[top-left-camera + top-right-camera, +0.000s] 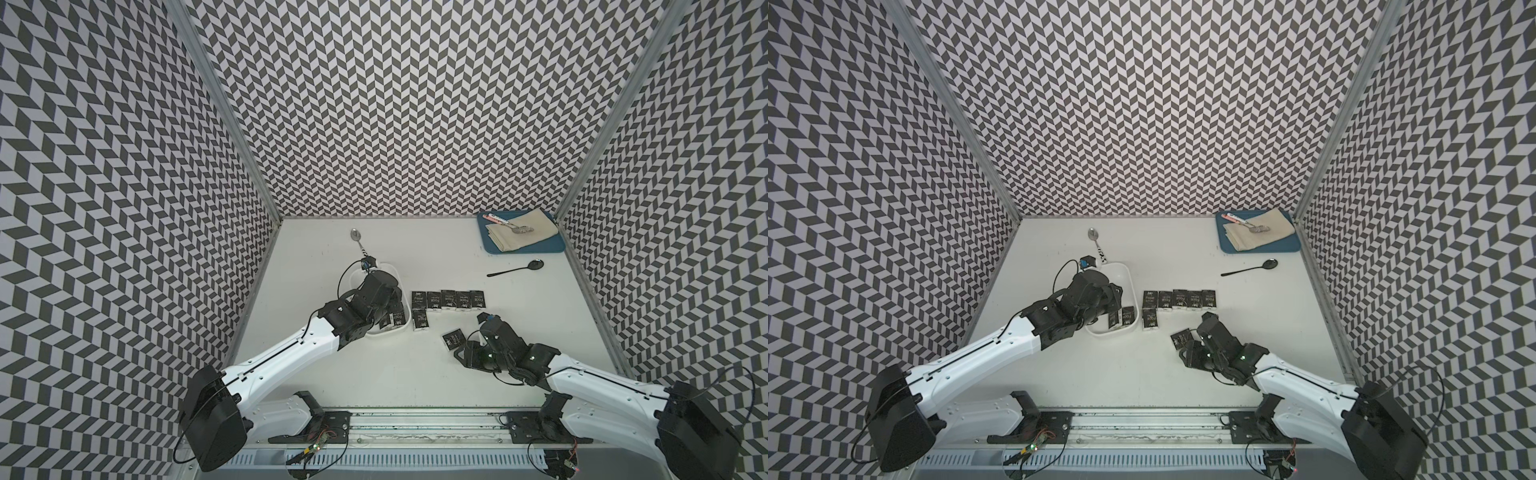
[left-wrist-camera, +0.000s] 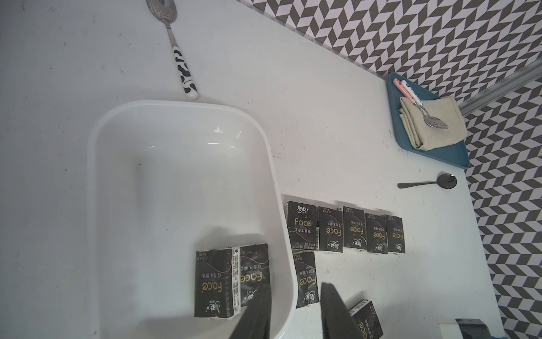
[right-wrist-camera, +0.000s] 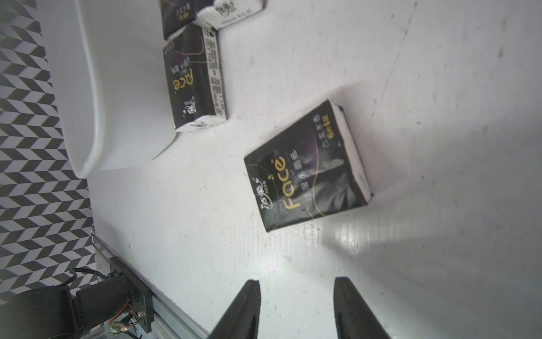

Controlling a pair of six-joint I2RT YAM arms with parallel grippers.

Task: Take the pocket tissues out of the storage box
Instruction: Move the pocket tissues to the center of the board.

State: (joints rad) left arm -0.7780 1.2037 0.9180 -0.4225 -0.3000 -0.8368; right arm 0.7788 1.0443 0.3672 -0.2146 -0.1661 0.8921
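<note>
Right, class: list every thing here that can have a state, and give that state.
Storage box: two packets left inside.
Packets in the box: lying flat, ungripped.
Packets outside the box: seven, lying flat.
Left gripper: open, empty, over the box.
Right gripper: open, empty, facing the askew packet.

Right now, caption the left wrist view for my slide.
Two pocket tissues left in the storage box; seven already out on the table.
</note>
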